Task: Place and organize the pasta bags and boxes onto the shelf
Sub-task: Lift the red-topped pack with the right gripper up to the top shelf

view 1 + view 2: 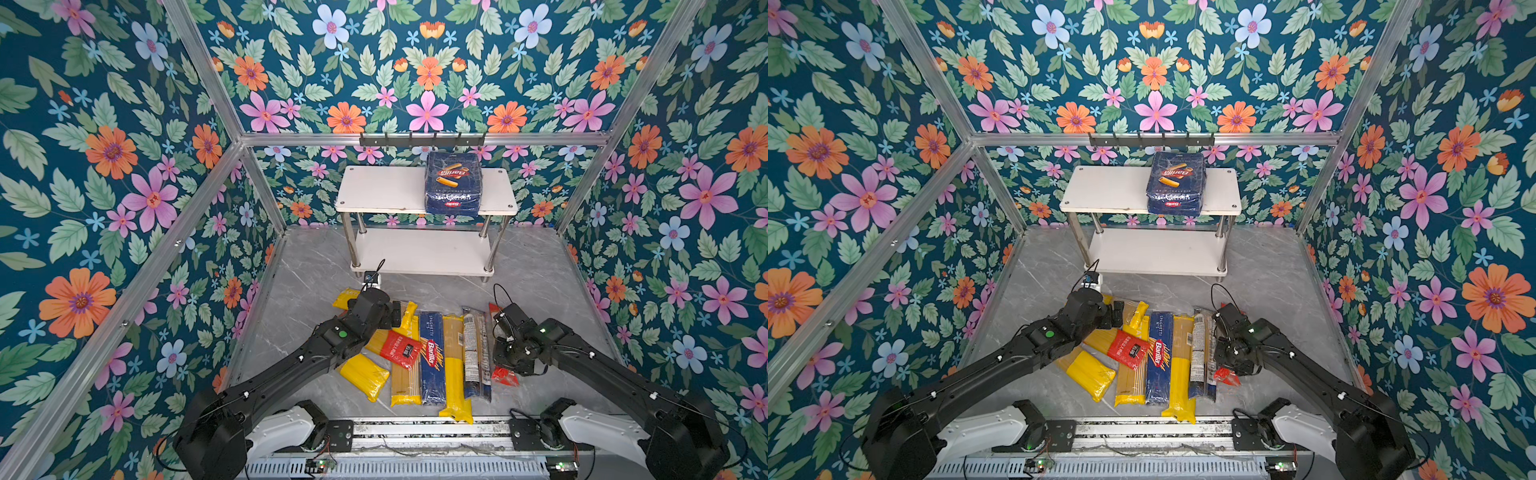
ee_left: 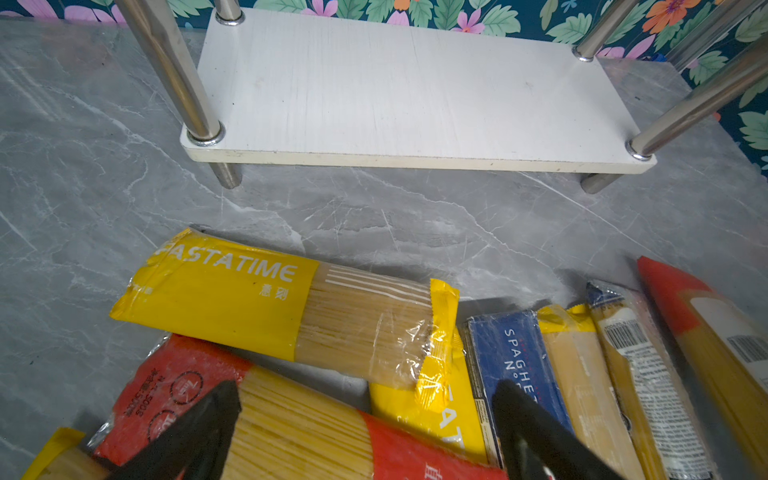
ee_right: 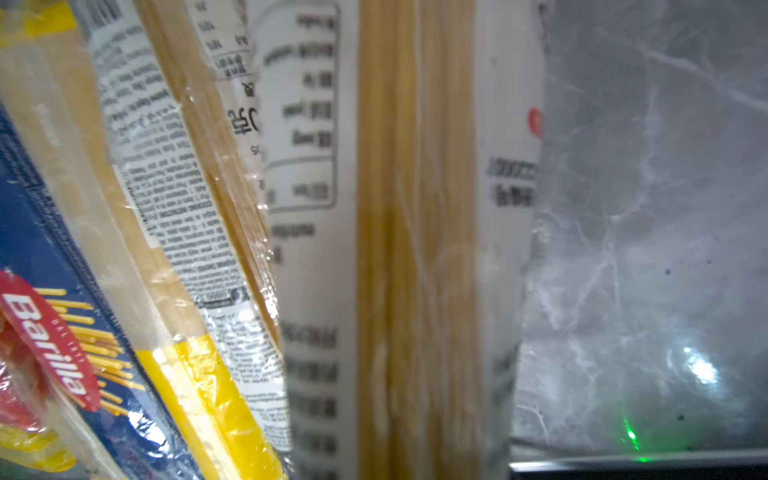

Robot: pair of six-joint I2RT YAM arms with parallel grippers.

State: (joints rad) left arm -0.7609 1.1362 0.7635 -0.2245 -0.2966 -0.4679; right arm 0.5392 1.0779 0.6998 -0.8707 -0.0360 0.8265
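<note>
**Progress:** early. Only one item is found placed. The wide blue pack is laid flat on the top board of the shelf, right of centre, in the upper middle of both top views. The lower board is bare. Eight packs are counted on the table, in the lower middle of the frame, though overlap makes the count uncertain. All eight are yet to be shelved.

**Condition of the goods:** the narrow blue box lies flat among long clear bags of spaghetti with yellow, red or dark ends. The packs towards the right are roughly parallel and touching. Those towards the left are crossed, with a red-labelled bag lying across yellow ones. The film is creased and glossy, and is judged slippery.

**Grippers:** the left gripper is seen above the red-labelled bag with its jaws spread wide and nothing gripped. The right gripper is lowered onto the red-ended bag at the right edge of the heap. Its fingers are hidden, so whether the bag is gripped cannot be told.
</note>
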